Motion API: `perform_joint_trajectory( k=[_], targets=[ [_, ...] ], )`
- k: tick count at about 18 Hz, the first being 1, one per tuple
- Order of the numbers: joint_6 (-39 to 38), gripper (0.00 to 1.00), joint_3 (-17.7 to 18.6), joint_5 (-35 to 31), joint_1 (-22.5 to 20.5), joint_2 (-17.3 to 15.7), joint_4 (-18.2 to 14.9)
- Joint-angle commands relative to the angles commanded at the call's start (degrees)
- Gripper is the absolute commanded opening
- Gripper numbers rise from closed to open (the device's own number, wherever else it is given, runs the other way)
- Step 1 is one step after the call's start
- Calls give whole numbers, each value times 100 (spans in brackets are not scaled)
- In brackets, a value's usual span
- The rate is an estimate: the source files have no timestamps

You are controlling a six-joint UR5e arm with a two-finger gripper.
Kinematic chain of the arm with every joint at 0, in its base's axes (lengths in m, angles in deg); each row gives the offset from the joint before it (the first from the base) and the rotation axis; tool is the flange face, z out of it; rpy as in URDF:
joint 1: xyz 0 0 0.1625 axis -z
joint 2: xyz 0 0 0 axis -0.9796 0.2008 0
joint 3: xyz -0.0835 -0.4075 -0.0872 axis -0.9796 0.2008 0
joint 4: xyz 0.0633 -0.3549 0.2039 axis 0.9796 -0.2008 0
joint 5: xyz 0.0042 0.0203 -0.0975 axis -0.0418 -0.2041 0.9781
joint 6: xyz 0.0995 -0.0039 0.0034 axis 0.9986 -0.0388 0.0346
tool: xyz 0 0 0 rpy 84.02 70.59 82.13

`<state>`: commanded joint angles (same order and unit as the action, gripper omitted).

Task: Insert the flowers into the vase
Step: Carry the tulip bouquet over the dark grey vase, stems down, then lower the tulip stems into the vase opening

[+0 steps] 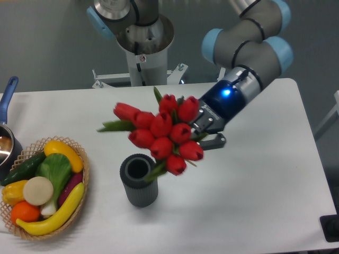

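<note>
Wicker basket (85, 174) of fruit sits nearest at the left edge, with the vase (139, 180) standing upright on the table (254, 201) beside it, mouth open and empty. Just above and in front of the vase hang the flowers (159, 135), red buds bunched wide, one green leaf tip dipping toward the rim on the vase's right side. Beyond them the gripper (204, 129) is clamped on the bunch from the right, jaws drawn narrow around the hidden stems.

The worry, to my eye, is the angle: the bunch lies tilted, buds toward the camera, so the stems may not point down into the mouth. If lowered like this they could catch the rim and tip the vase, or splay outside it. The pedestal (143, 45) stands farthest back.
</note>
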<state>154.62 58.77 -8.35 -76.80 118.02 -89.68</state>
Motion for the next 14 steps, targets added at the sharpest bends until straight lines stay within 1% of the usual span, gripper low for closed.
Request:
perform_joint_trajectory(
  k=[6,14],
  targets=[
    [1,17,185,27,193,-176,-9],
    [10,17,388,-34,290,-124,-9]
  ],
)
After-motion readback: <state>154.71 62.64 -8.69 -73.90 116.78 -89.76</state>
